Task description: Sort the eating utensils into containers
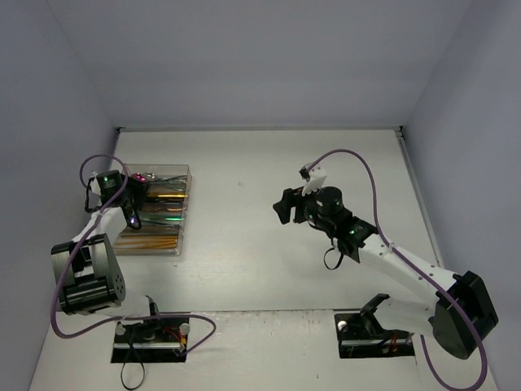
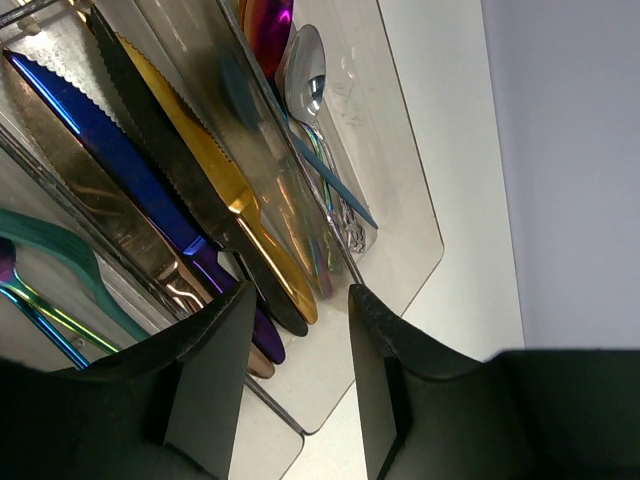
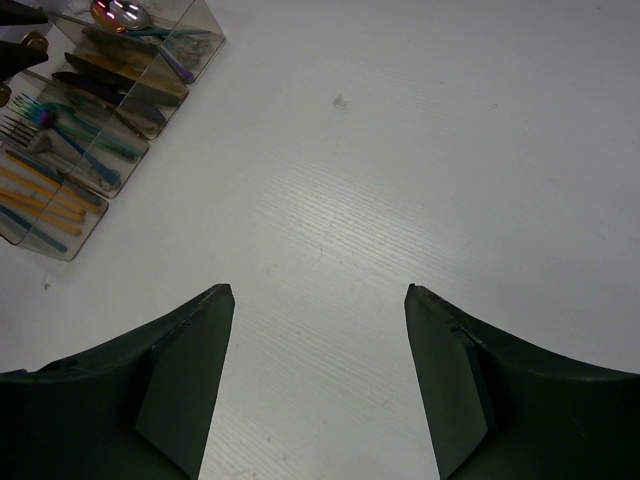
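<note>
Starting nearest, at my left claw (image 2: 300,300): the jaws stand partly apart with nothing between them, and it hangs over the near end of the clear tray (image 1: 184,224). Just past the fingertips, towards 11 o'clock in the wrist view, lie the handle ends of four knives in one compartment. They are the copper knife, the blue knife (image 2: 120,160), the black knife (image 2: 165,150) and the gold knife (image 2: 205,160), side by side with their blades pointing away. None of them touches the claw. One divider over, at 12 to 1 o'clock, are the silver spoon (image 2: 305,85) and beyond it the pink spoon (image 2: 265,25). At 9 o'clock a teal fork (image 2: 60,245) sits in the compartment on the other side.

My right claw (image 3: 318,292) is wide and holds nothing. It hovers over bare table (image 3: 400,150), well apart from the tray, which shows at its 10 o'clock with the chopsticks (image 3: 40,195) in the nearest compartment.

I read this as the drop-off step at the knife compartment, with the claw empty above its contents. From above, the tray sits at 9 o'clock of the table, and I can find no loose utensil outside it, so the sort looks nearly or fully done. The next move calls for a straight lift of the left claw, keeping the fingers off the dividers and handles.
</note>
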Available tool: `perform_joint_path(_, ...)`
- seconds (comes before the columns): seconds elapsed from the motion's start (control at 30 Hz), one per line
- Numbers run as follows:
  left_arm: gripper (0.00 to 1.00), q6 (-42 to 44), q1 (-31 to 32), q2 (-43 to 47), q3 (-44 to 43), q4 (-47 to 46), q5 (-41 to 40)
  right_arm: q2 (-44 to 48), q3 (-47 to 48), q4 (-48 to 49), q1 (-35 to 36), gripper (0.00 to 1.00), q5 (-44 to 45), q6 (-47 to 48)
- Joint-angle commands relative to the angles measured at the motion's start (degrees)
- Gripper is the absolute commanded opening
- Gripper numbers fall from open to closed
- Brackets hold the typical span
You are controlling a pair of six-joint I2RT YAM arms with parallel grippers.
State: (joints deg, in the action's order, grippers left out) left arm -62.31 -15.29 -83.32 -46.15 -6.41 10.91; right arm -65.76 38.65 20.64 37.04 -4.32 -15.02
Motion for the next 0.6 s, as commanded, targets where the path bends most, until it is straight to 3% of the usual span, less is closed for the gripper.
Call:
perform_joint_path(0.0, 0.46, 3.35, 0.03, 6.18, -3.33, 1.44, 1.02, 1.63, 0.87, 2.34, -0.61, 0.67, 0.92, -0.89)
perform_joint_path(0.23, 0.55, 22.60, 0.68, 17.34, -18.85, 20.92, 1.66, 6.87, 4.38, -3.90, -1.34, 0.74, 9.21, 0.56)
perform_joint_path(0.33, 0.57, 32.76, 2.20, 19.61, -27.21, 30.51, 1.69, 10.06, 7.15, -9.02, -1.37, 0.83, 14.27, 1.99)
perform_joint_path(0.5, 0.61, 40.55, 6.10, 23.61, -35.40, 39.63, 1.12, 16.27, 12.92, -15.05, -1.44, 1.00, 24.65, 4.97)
perform_joint_path(0.57, 0.62, 43.37, 7.35, 25.17, -39.13, 42.59, 0.82, 18.58, 14.80, -17.73, -1.44, 1.00, 28.12, 6.59)
